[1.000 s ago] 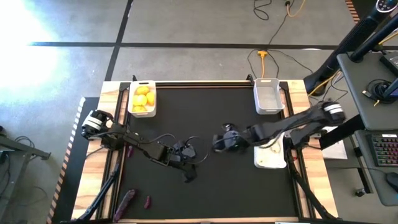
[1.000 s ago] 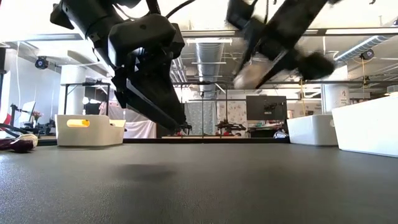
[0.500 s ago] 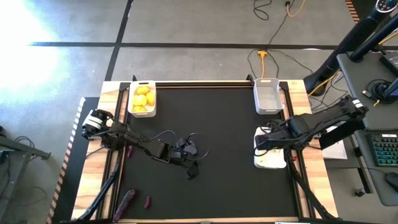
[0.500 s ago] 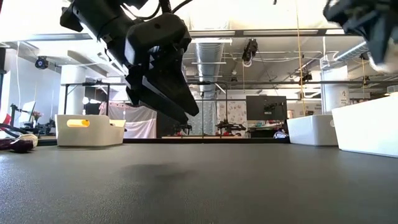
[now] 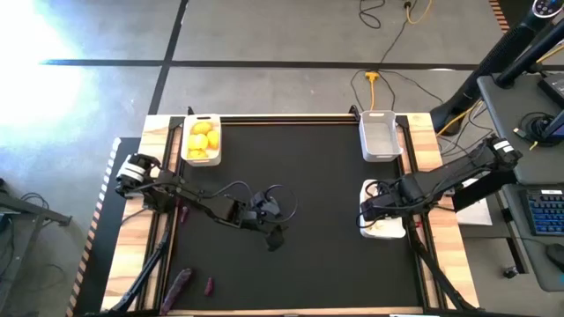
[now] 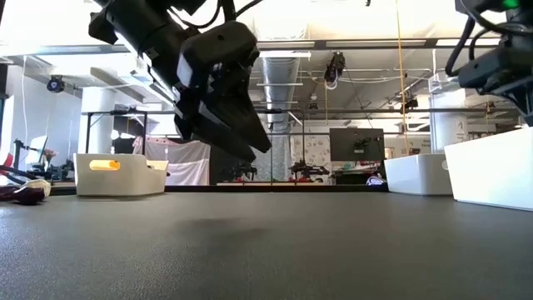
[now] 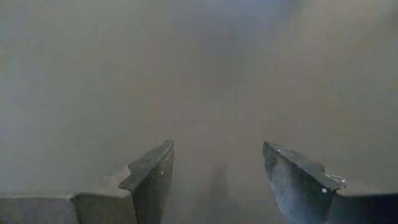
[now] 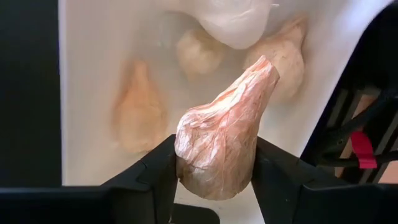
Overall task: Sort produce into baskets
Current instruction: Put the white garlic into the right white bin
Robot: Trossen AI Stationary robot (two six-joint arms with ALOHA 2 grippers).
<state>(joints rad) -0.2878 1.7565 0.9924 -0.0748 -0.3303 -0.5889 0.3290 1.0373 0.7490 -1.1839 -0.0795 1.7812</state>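
My right gripper (image 8: pixel 214 171) is shut on a papery white-pink garlic bulb (image 8: pixel 224 134) above the near-right basket (image 5: pixel 382 227), where more garlic bulbs (image 8: pixel 137 112) lie on the bottom. The far-left basket (image 5: pixel 201 139) holds yellow lemons. The far-right basket (image 5: pixel 379 136) shows nothing inside. Two dark purple eggplant pieces (image 5: pixel 179 283) lie on the black mat at the table's near left. My left gripper (image 7: pixel 217 168) hangs open above the black mat (image 5: pixel 308 176) left of the middle, with nothing between its fingers. My right gripper pinches the garlic bulb's fat round body (image 8: pixel 186 155) between its two fingers (image 8: pixel 152 177), one on each side. The fingers come from above, pointing down. The bulb is lifted clear, and its tapered stem end (image 8: pixel 264 68) sticks out past the fingertips toward the basket.
The black mat has free room in its middle and far part. Wooden strips and metal rails (image 5: pixel 159 176) run along both sides. A desk with a keyboard (image 5: pixel 542 211) stands beyond the right edge. Cables lie on the floor (image 5: pixel 379 79) behind the table.
My right gripper has carried the garlic bulb from the table's middle toward the right edge and now stands over the near-right basket. It has tipped from a slant until it points down. The bulb has stayed between the fingers.
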